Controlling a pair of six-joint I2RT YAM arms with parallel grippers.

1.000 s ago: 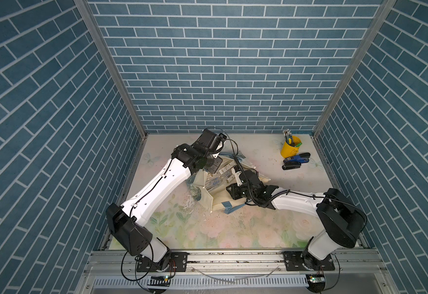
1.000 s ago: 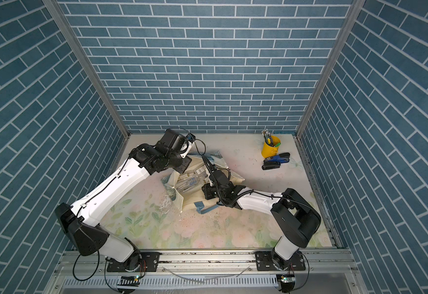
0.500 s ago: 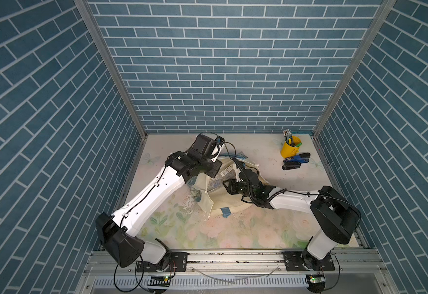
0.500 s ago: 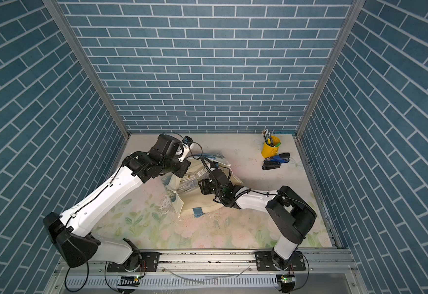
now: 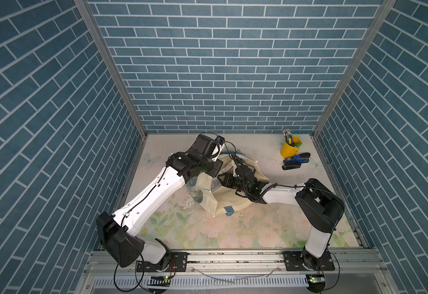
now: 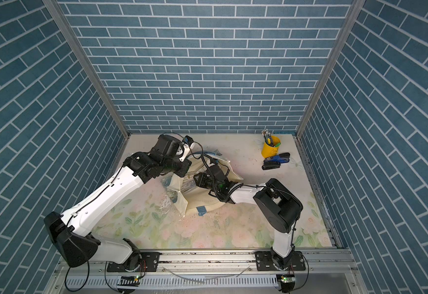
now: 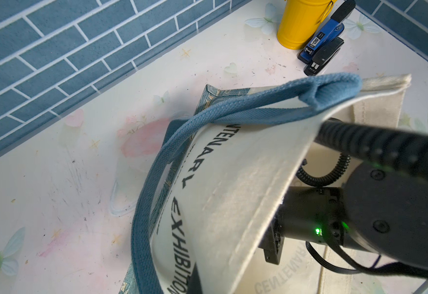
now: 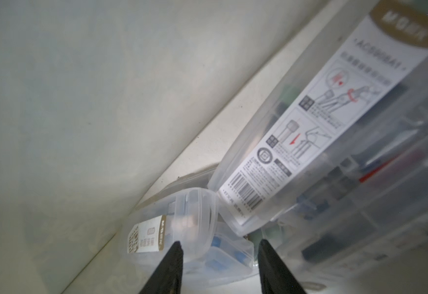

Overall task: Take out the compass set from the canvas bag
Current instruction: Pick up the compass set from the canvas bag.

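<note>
Operator: Where's the bag?

Spotter: Your canvas bag (image 5: 230, 202) lies on its side near the middle of the floral table (image 5: 233, 236), as both top views show. Only the left wrist view shows the lettered upper panel lifted. There your left gripper (image 7: 195, 280) is clamped on the panel's edge, beside the blue handle (image 7: 156, 163).

Operator: And the compass set?

Spotter: It's inside the bag. You cannot pick it out from the top views. Your right wrist view shows the compass set (image 8: 296, 132), a clear case with a compass-diagram label, leaning over a smaller clear case (image 8: 190, 229). Your right gripper (image 8: 219, 244) is in the bag's mouth with its jaws apart, holding nothing, its tips by the smaller case. The yellow pencil cup (image 5: 289, 149) and two staplers (image 5: 296, 159) sit well apart from the bag, near the far right corner.
</note>
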